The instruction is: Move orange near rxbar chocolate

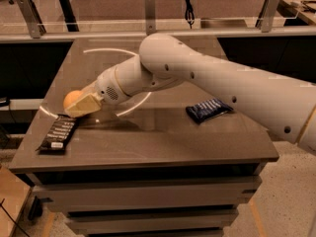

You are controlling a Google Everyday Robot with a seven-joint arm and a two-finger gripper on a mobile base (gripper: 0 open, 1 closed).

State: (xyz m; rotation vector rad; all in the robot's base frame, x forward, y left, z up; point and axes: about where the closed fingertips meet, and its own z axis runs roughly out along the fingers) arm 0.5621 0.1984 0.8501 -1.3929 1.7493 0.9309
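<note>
The orange [71,98] is a small round orange fruit at the left of the table, at the tan fingers [87,104] of my gripper [78,103]. The gripper is opening to let it go, low over the table's left side. The rxbar chocolate [58,132], a flat black bar with white print, lies on the table just below and left of the orange, close to the front left corner. My white arm reaches in from the right across the table.
A crinkled dark blue packet [208,109] lies on the right part of the grey table [163,137]. A metal rail and glass barrier [148,26] run behind the table. The table's front edge is close to the bar.
</note>
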